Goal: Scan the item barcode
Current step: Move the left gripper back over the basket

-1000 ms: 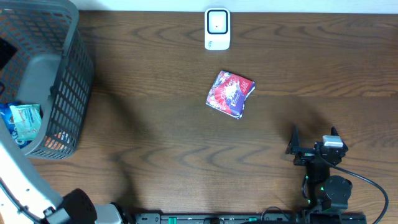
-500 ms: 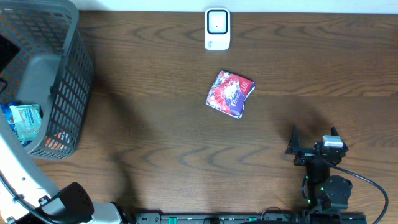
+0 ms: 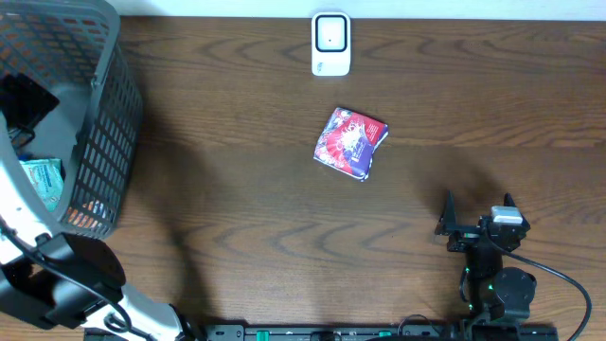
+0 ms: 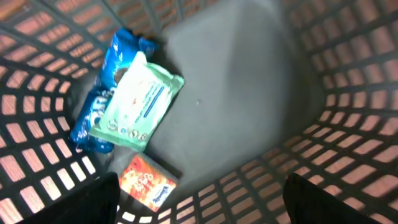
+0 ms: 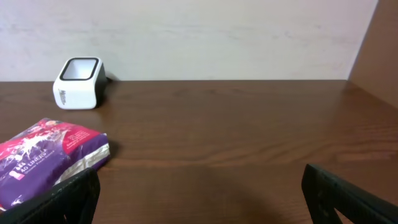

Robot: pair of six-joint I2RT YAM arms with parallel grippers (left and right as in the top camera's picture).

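wipes pack (image 4: 138, 99) lies flat on the basket (image 4: 348, 93) floor, overlapping a blue pack (image 4: 87, 127), orange box (image 4: 146, 180) just beside; nothing is lifted, so i judge the scan not begun: pick, carry and show to the scanner (image 3: 330, 44) are all left. left gripper (image 4: 199, 205) hangs over them, jaws wide and empty; right gripper (image 5: 202, 199) likewise, held well above the table's (image 3: 237, 189) near edge. basket walls close in all round, so straight up is the way out; beyond is open wood, bar a pouch (image 3: 351, 142) near the scanner.
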